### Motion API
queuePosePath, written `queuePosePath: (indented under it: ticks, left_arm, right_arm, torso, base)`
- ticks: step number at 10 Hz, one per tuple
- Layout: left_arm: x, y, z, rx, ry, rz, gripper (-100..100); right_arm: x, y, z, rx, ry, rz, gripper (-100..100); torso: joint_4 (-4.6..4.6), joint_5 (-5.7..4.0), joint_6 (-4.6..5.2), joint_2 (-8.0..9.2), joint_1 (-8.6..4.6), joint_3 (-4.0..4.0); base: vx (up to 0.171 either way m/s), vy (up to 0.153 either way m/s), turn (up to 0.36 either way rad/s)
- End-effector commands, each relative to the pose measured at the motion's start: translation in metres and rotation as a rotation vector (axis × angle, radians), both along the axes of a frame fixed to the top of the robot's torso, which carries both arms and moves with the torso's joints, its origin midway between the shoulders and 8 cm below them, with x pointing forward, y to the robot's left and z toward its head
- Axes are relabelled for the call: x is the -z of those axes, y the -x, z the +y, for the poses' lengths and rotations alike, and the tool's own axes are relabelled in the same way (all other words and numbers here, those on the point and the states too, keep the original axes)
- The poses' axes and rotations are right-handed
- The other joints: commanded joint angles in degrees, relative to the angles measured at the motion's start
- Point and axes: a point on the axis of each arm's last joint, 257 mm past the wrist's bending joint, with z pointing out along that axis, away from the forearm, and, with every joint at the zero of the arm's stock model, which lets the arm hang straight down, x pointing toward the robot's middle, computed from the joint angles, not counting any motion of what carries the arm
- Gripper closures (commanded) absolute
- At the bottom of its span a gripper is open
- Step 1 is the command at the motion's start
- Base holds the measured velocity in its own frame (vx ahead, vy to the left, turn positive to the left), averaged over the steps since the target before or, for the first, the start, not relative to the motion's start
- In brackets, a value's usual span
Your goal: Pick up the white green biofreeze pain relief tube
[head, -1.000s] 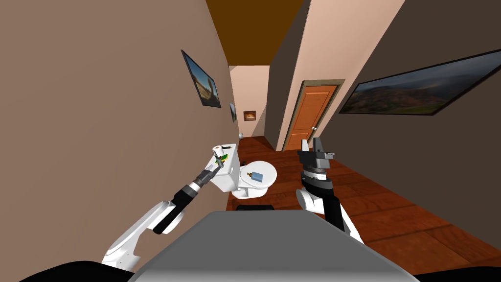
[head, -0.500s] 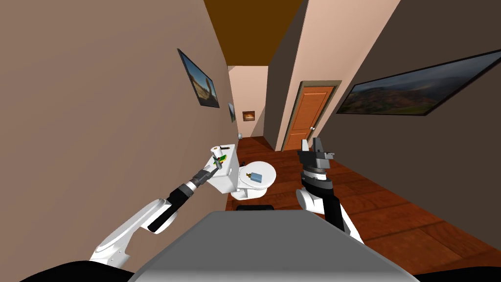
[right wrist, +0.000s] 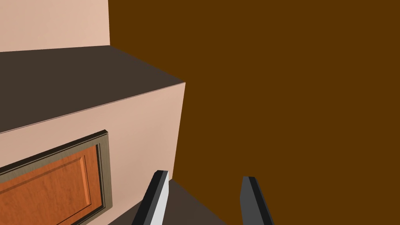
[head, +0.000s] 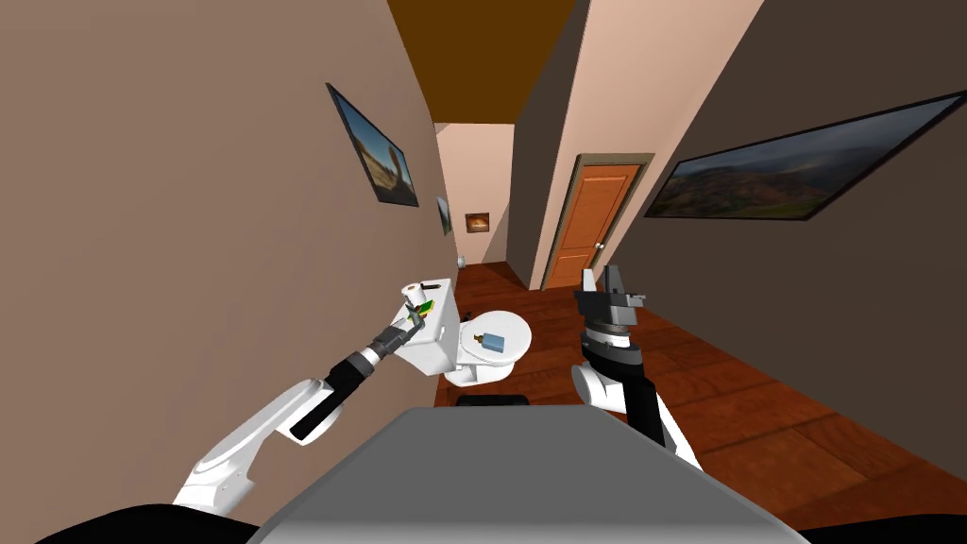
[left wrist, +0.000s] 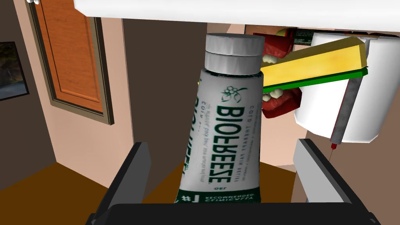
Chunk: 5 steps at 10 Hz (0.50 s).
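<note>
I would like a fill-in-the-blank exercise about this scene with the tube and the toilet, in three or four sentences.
The tube stands between the left gripper's ____ fingers, untouched.
The tube's cap is ____.
On the toilet lid lies a small ____ bottle.
The sponge beside the tube is yellow and ____.
Missing words: open; grey; blue; green.

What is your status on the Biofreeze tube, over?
Left gripper open, astride Biofreeze tube, not gripping. Right gripper open, raised. Yellow-green sponge and white roll close behind tube.
</note>
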Motion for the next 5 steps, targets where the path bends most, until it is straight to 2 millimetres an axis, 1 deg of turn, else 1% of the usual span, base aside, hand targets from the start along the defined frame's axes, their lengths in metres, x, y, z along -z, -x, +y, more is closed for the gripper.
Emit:
queuePosePath:
  ticks: [1, 2, 3, 4, 5]
  left_arm:
    - [0.008, -0.011, 0.004, -0.012, 0.01, 0.006, -100]
    - [0.004, -0.02, 0.009, -0.02, 0.006, -0.008, -100]
    - [0.002, -0.022, 0.008, -0.018, 0.006, -0.013, -100]
    - [0.019, -0.028, 0.003, -0.023, 0.031, 0.014, -100]
    - [0.018, -0.038, 0.007, -0.029, 0.028, 0.004, -100]
  right_arm:
    - [0.0, 0.0, 0.0, 0.0, 0.0, 0.0, 0]
    - [0.0, 0.0, 0.0, 0.0, 0.0, 0.0, 0]
    - [0.0, 0.0, 0.0, 0.0, 0.0, 0.0, 0]
    - [0.0, 0.0, 0.0, 0.0, 0.0, 0.0, 0]
    - [0.0, 0.0, 0.0, 0.0, 0.0, 0.0, 0]
  torso:
    - [0.0, 0.0, 0.0, 0.0, 0.0, 0.0]
    - [0.05, 0.01, -0.02, 0.12, 0.07, 0.09]
    - [0.05, 0.12, -0.06, 0.05, 0.13, 0.07]
    - [0.05, 0.2, -0.07, -0.03, 0.19, 0.03]
    - [0.06, 0.22, -0.04, 0.12, 0.25, 0.1]
  base:
    - [-0.123, 0.042, -0.044]
    - [-0.063, 0.023, -0.001]
    - [-0.016, 0.001, 0.011]
    - [-0.079, 0.005, -0.064]
    - [-0.116, 0.015, -0.04]
